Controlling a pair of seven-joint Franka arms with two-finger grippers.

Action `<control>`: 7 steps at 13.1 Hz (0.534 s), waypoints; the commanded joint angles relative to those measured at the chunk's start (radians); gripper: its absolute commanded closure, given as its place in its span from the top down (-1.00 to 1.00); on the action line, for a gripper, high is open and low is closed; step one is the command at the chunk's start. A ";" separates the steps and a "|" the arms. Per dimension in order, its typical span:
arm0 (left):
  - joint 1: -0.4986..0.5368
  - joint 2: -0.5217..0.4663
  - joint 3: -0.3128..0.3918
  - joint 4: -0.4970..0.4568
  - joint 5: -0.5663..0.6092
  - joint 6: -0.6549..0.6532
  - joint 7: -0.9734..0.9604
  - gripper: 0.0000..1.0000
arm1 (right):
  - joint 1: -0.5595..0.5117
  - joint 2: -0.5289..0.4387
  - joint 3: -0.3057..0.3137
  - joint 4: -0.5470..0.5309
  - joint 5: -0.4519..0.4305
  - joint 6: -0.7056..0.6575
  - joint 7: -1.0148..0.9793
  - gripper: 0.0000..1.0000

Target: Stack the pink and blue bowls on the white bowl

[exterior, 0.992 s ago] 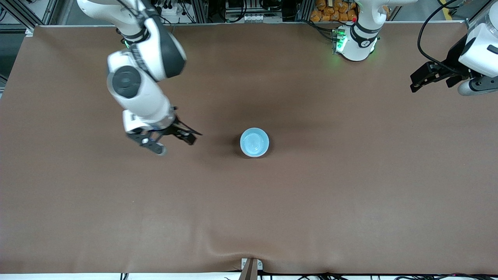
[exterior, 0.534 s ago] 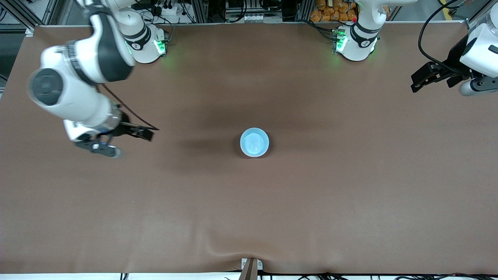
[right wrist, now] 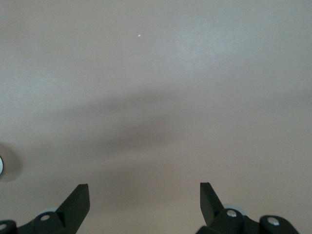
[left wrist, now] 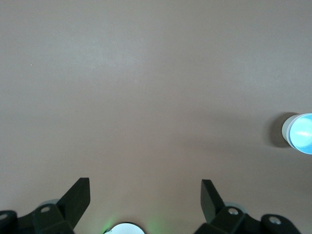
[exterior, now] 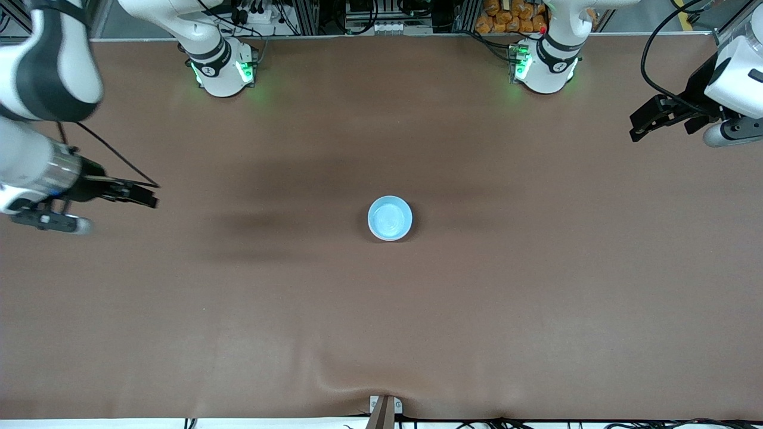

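You see a light sky-blue bowl [exterior: 390, 218], plain and glossy, its inside paler where it catches light; from the left wrist it shows a whitish-grey outer wall [left wrist: 288, 132] around a bright blue inside. The table cover [exterior: 477, 310] under it is a plain matt brown, with darker soft shadow bands between the bowl and the right gripper. The right gripper [exterior: 140, 196] has 2 black fingers on a white and dark grey arm. The left gripper [exterior: 647, 122] is black too, below a white wrist. Both bases glow green.
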 commanded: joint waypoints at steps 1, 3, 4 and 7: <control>0.007 -0.027 -0.001 -0.024 -0.011 0.015 0.022 1.00 | -0.040 -0.090 0.021 -0.027 -0.001 -0.041 -0.036 1.00; 0.007 -0.027 -0.001 -0.024 -0.011 0.015 0.022 1.00 | -0.043 -0.114 0.019 0.001 -0.003 -0.079 -0.041 1.00; 0.007 -0.027 -0.001 -0.024 -0.011 0.015 0.022 1.00 | -0.043 -0.116 0.019 0.024 -0.003 -0.113 -0.044 1.00; 0.009 -0.027 -0.001 -0.024 -0.011 0.015 0.022 1.00 | -0.086 -0.114 0.031 0.114 -0.009 -0.206 -0.140 1.00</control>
